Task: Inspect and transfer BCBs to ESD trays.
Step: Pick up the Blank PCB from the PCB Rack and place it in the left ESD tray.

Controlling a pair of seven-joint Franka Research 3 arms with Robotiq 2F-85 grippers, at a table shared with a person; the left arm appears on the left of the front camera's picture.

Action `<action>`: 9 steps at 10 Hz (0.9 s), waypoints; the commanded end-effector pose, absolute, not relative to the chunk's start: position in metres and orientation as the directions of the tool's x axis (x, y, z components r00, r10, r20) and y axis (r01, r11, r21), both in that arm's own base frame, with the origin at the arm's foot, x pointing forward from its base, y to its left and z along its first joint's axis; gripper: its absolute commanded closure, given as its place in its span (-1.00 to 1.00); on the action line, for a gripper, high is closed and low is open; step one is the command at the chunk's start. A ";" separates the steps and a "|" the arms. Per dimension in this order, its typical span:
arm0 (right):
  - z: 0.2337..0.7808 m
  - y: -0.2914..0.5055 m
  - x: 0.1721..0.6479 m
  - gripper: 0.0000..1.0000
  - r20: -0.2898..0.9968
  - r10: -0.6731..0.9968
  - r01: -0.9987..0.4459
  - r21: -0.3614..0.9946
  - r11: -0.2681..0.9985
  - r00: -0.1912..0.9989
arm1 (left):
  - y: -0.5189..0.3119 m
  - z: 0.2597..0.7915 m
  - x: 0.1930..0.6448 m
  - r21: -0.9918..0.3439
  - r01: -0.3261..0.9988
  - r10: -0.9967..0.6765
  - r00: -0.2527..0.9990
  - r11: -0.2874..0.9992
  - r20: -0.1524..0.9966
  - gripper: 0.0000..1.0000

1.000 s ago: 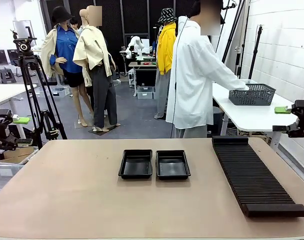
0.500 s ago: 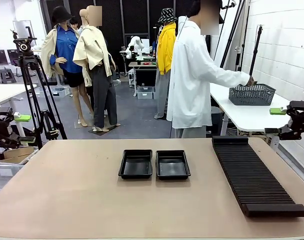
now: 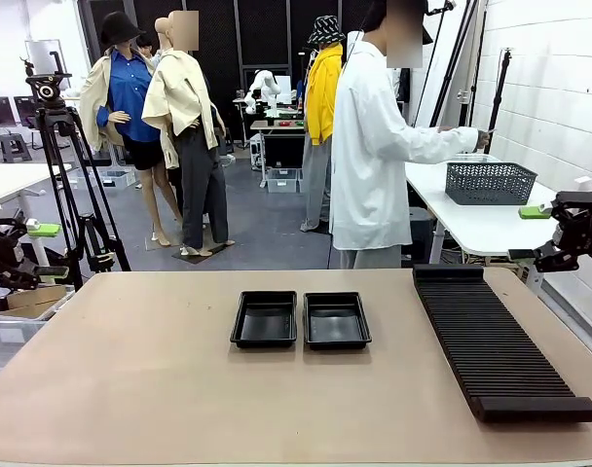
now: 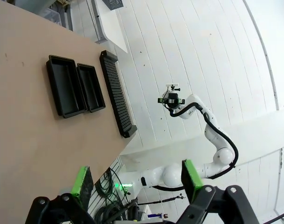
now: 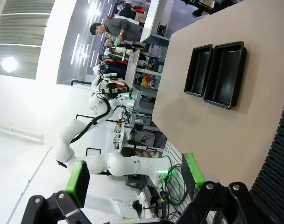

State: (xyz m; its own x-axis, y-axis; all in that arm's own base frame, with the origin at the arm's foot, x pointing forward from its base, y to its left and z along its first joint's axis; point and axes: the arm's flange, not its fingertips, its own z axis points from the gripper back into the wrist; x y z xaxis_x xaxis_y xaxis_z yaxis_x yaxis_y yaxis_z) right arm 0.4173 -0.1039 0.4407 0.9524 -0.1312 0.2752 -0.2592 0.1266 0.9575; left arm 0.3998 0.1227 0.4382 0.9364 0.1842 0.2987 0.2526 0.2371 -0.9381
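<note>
Hovering beyond the table's left and right edges, the left gripper (image 3: 45,253) and right gripper (image 3: 528,233) each have their fingers spread, released, with nothing between them. Mid-table, the left ESD tray (image 3: 264,319) and right ESD tray (image 3: 336,320) sit just beside each other. A ribbed black rack (image 3: 496,341) lies to their right. At the far side a person (image 3: 374,146) holds an arm out above a mesh basket (image 3: 490,182).

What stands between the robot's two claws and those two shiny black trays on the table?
Between the right gripper and the shallow glossy black plastic trays, a long black ribbed rack lies flat. Between the left gripper and them, just bare tan tabletop.
</note>
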 end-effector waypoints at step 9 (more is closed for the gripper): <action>0.437 -0.103 0.417 -1.00 0.283 -0.134 -0.266 0.955 0.132 0.950 | 0.123 0.438 0.400 -0.938 0.253 0.184 0.936 0.237 0.299 -1.00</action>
State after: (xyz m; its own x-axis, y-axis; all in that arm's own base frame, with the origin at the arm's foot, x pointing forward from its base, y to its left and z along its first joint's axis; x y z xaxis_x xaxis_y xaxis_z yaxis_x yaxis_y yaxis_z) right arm 0.4175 -0.1035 0.4403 0.9520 -0.1309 0.2767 -0.2605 0.1283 0.9569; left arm 0.4006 0.1209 0.4386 0.9362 0.1851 0.2987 0.2541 0.2303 -0.9394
